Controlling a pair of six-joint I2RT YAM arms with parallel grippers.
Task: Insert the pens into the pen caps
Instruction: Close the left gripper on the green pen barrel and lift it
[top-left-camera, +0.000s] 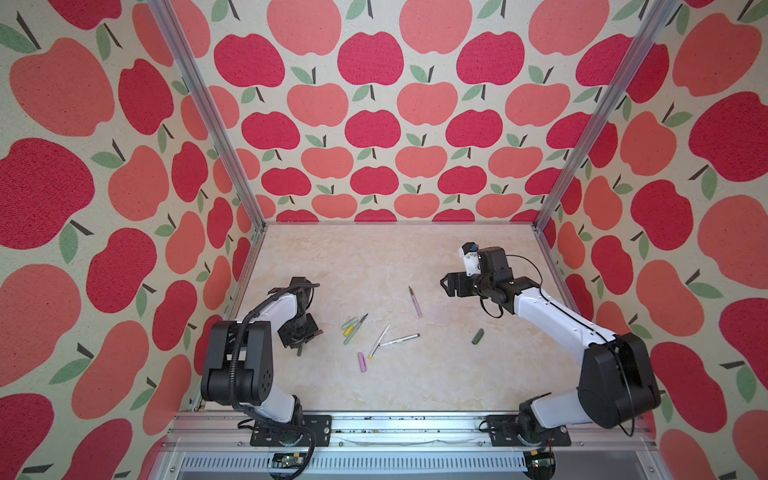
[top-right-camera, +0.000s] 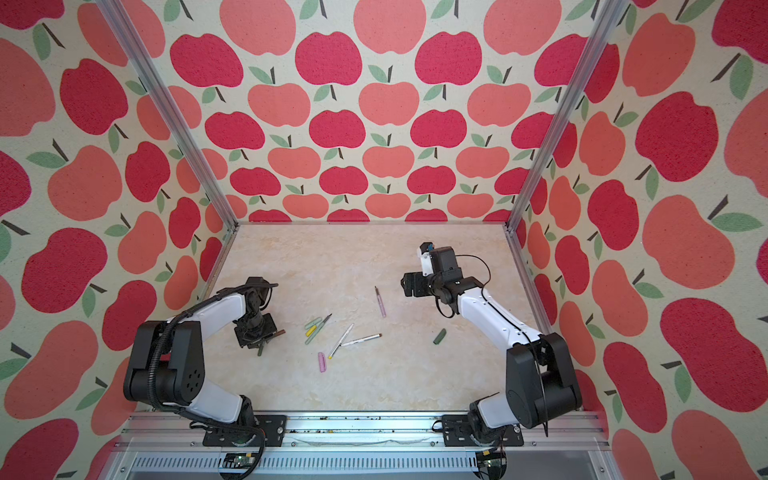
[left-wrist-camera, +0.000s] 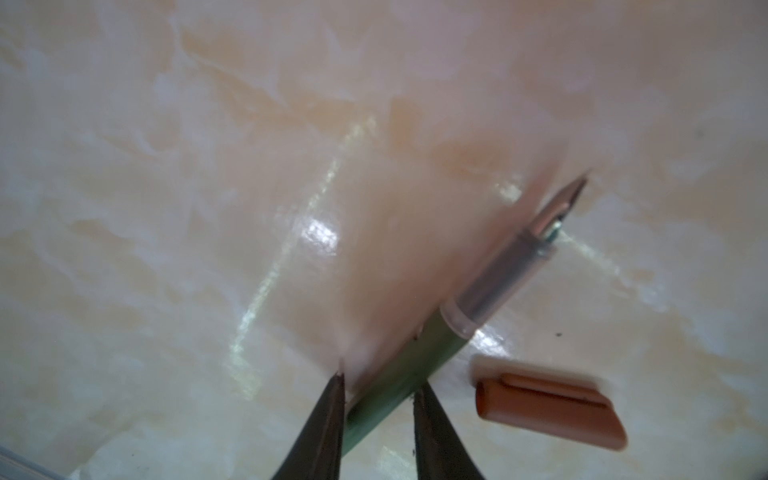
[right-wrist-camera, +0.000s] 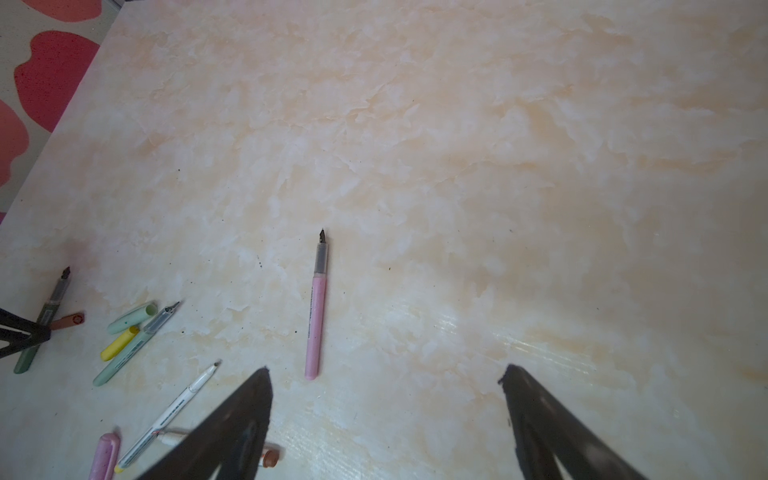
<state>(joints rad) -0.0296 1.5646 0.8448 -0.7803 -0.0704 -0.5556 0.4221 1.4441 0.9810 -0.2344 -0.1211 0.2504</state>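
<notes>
Left wrist view: the left gripper (left-wrist-camera: 379, 384) is pinched onto the dark green pen (left-wrist-camera: 415, 361), which lies on the table (left-wrist-camera: 208, 208) with the brown cap (left-wrist-camera: 548, 409) just beside it. Right wrist view: the right gripper (right-wrist-camera: 386, 370) is spread wide and empty above the table, with the pink pen (right-wrist-camera: 316, 324) lying ahead of it. In both top views the left gripper sits at 9 o'clock on the table and the right at 2 o'clock. The sage pen (top-left-camera: 355, 331), white pens (top-left-camera: 379, 340), yellow cap (top-left-camera: 348, 331), light green cap (top-left-camera: 350, 322) and pink cap (top-left-camera: 361, 362) cluster toward 7 o'clock, and the dark green cap (top-left-camera: 478, 336) lies alone at 4 o'clock.
</notes>
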